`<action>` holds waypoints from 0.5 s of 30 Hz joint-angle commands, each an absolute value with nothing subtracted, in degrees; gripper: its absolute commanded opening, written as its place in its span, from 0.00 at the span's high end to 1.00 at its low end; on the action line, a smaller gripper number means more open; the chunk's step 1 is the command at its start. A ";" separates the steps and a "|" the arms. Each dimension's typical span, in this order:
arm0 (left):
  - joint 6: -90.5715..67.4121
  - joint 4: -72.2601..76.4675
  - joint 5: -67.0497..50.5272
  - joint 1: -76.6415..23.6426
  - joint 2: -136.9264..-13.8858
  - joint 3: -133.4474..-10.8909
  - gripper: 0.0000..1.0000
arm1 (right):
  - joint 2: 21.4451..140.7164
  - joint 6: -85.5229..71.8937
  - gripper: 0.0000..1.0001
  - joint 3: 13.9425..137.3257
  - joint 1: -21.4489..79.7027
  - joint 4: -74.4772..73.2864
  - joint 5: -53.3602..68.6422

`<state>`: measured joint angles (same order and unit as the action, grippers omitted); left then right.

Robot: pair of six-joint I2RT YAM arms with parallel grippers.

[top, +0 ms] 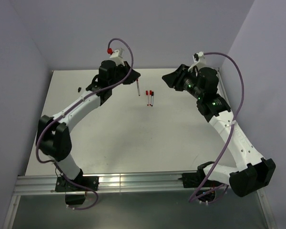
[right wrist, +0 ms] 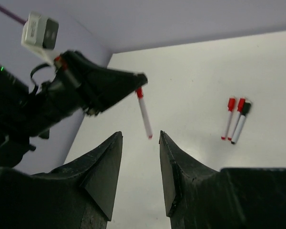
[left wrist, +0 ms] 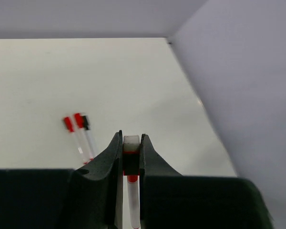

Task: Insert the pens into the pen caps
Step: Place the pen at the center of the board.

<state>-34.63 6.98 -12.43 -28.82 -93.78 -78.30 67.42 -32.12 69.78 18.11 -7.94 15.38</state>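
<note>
Nearest the lens, wrist views: right fingers (right wrist: 109, 157), black, spread apart with nothing between them, raised above the desk (right wrist: 195, 71) and pointed towards the left arm.

Left fingers (left wrist: 115, 150), black, closed on the held pen (left wrist: 133, 200). Grip sat near the pen's upper end, with a red band just below it. White barrel hung down from the fingertips at a slight tilt and ended in a small red tip. That tip was clear of the desk. From the right wrist, this pen showed in line with the gap between the right fingers but beyond it, untouched by them.

Lot of three pens (right wrist: 237, 121), lying side by side and close together on the white desk, between the two arms, just to the right of the held pen in the overhead view. Two wore red caps (right wrist: 231, 103); the third wore a black cap (right wrist: 246, 109).

One small dark piece (top: 79, 88), on the desk at far left, beside the left arm; too small to identify.

Metal rail (top: 133, 183), along the near desk edge, carried both arm bases.
</note>
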 commanded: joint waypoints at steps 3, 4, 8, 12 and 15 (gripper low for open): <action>-28.13 -1.93 -2.63 -26.28 -104.58 -90.34 1.00 | 63.03 -32.43 0.55 64.17 17.84 -8.79 13.09; -28.30 -2.02 -3.07 -25.84 -105.89 -91.13 1.00 | 62.76 -32.26 0.55 63.64 17.84 -9.05 13.10; -27.86 -4.83 -5.17 -24.35 -114.67 -98.15 0.99 | 61.00 -31.29 0.54 61.62 17.84 -10.19 12.39; -28.82 -5.89 -5.98 -24.52 -120.84 -102.12 0.97 | 60.38 -30.50 0.53 60.65 17.84 -10.90 11.60; -30.05 -6.15 -4.93 -24.61 -124.18 -104.67 0.95 | 60.12 -30.15 0.53 60.47 17.84 -11.16 11.34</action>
<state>-29.65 -5.48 -5.26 -24.03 -122.80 -100.60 61.95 -31.59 61.04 18.11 -11.77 12.86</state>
